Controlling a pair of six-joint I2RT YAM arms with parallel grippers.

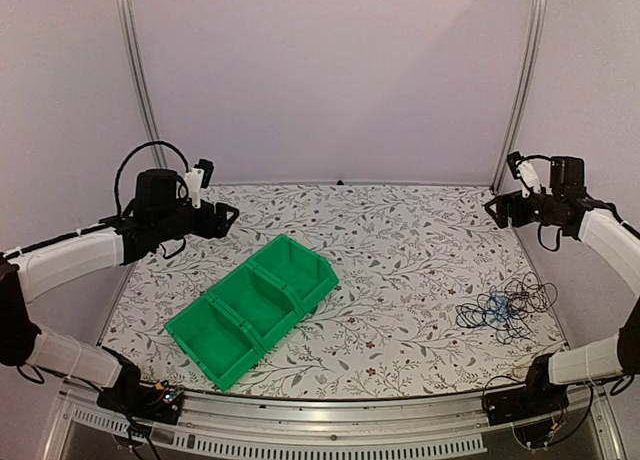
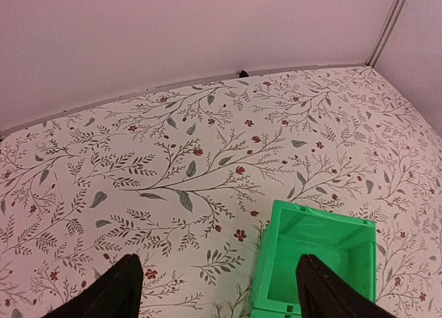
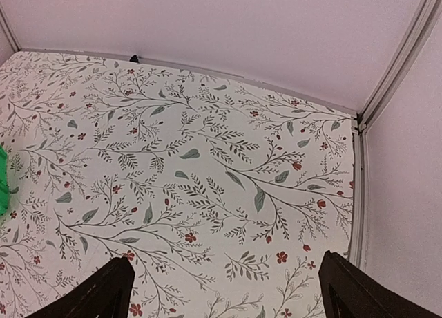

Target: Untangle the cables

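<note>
Cables, several black and one blue, lie tangled; left tool and right tool gape empty.

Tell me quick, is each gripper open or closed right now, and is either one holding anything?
Left gripper: open, holding nothing.
Right gripper: open, holding nothing.

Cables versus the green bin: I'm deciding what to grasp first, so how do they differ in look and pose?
The cables are thin black wires with one blue, heaped in a loose tangle; the green bin is one rigid three-compartment piece. The cables lie near the right edge of the table; the bin sits diagonally, left of centre. The bin covers more area than the cables. Both rest on the table, untouched.
</note>
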